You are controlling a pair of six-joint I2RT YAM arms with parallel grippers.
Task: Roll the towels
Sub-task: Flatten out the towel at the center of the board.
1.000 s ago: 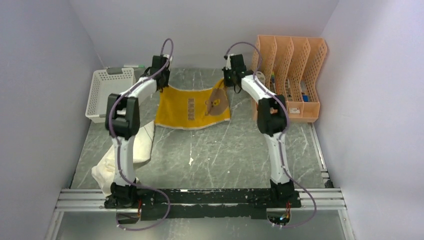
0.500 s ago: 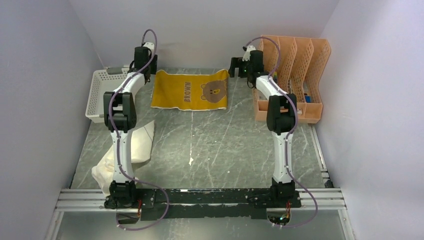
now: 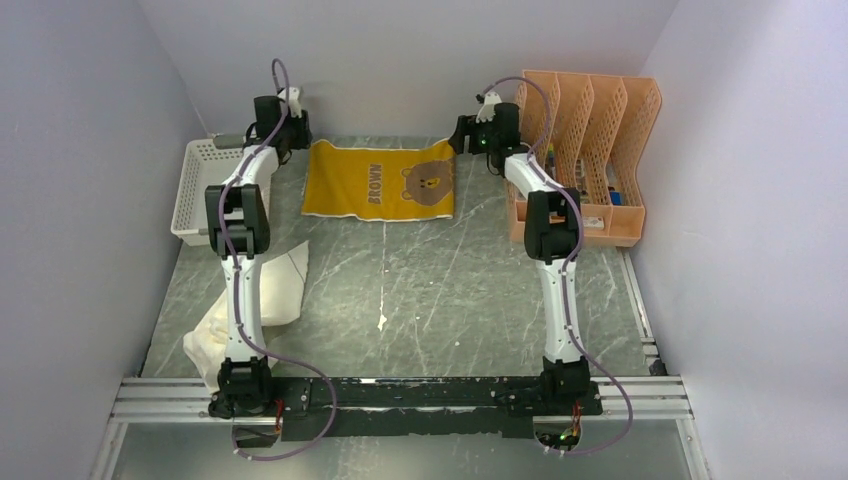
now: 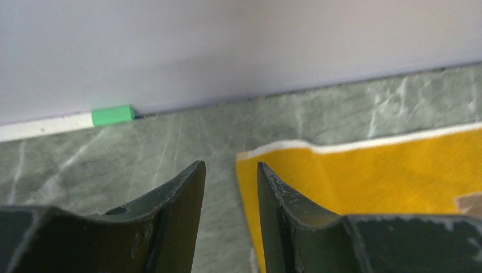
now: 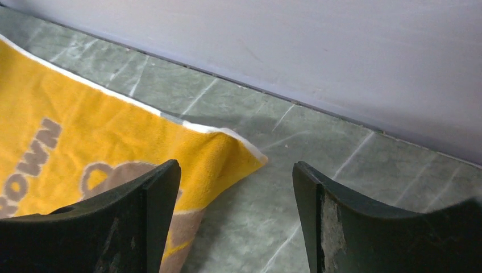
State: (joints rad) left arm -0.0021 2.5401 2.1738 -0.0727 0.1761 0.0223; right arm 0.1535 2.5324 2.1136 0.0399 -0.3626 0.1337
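The mustard-yellow towel (image 3: 380,180) with a brown bear and the word BROWN lies spread flat at the far middle of the table. My left gripper (image 3: 296,132) hovers at its far left corner, open. In the left wrist view the gripper (image 4: 230,166) has a narrow gap with nothing in it, and the towel's (image 4: 369,176) pale edge runs just beyond the right finger. My right gripper (image 3: 461,135) hovers at the far right corner, open wide. In the right wrist view the gripper (image 5: 236,166) is empty, with the towel corner (image 5: 85,148) lying below its left finger. The cream-white towel (image 3: 275,290) lies crumpled by the left arm.
A white basket (image 3: 215,190) stands at the far left. An orange file rack (image 3: 590,130) stands at the far right, close to the right arm. A green-capped marker (image 4: 112,115) lies along the back wall, which is close behind both grippers.
A second ago both grippers were shut on the yellow towel's far corners, with it spread out between them. They have let go and drawn back toward the wall. The towel now lies flat.
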